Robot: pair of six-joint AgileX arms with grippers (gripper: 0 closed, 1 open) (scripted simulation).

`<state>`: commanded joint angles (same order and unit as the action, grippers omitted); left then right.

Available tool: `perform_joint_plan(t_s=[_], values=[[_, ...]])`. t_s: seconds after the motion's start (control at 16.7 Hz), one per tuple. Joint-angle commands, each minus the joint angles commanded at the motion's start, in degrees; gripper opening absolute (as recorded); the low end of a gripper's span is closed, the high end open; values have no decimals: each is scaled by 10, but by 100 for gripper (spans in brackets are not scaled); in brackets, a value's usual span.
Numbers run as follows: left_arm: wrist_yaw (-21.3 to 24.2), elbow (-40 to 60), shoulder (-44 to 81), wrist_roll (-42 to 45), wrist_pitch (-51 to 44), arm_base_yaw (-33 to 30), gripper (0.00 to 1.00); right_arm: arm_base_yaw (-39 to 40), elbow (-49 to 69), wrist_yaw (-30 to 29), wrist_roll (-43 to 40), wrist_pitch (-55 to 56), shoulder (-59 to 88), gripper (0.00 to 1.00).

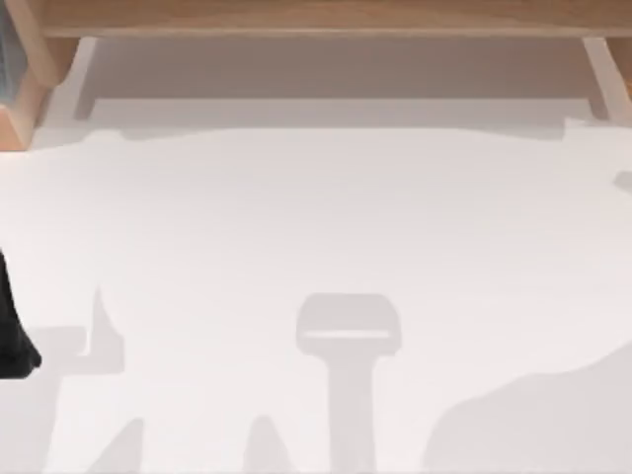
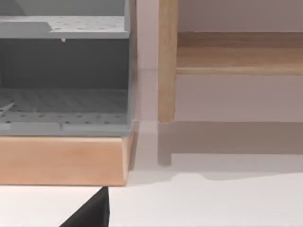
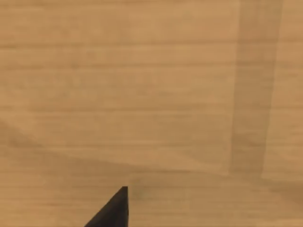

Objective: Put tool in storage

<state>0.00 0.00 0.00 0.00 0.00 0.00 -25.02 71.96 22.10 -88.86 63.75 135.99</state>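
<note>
Storage: grey perforated shelf unit [image 2: 64,71], two tiers, on a wooden base [image 2: 61,161], beside a wooden post [image 2: 166,61]; seen from the left wrist. Left gripper [image 2: 92,213]: dark tip facing that unit, opening and load cannot be told; left arm [image 1: 12,336] at the left edge of the white table [image 1: 316,217]. Right gripper [image 3: 113,210]: dark tip close over a wood-grain surface [image 3: 142,85], opening and load likewise cannot be told. Tool: whereabouts cannot be told; a pale sliver on the lower tier is too slight to name. Step: fits either tool still to be fetched or tool already shelved; no move can be prescribed.
</note>
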Motion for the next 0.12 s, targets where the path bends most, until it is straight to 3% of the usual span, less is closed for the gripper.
perform_joint_plan(t_s=[0.12], values=[[0, 0, 0, 0, 0, 0, 100, 0, 0, 0, 0, 0, 0, 100]])
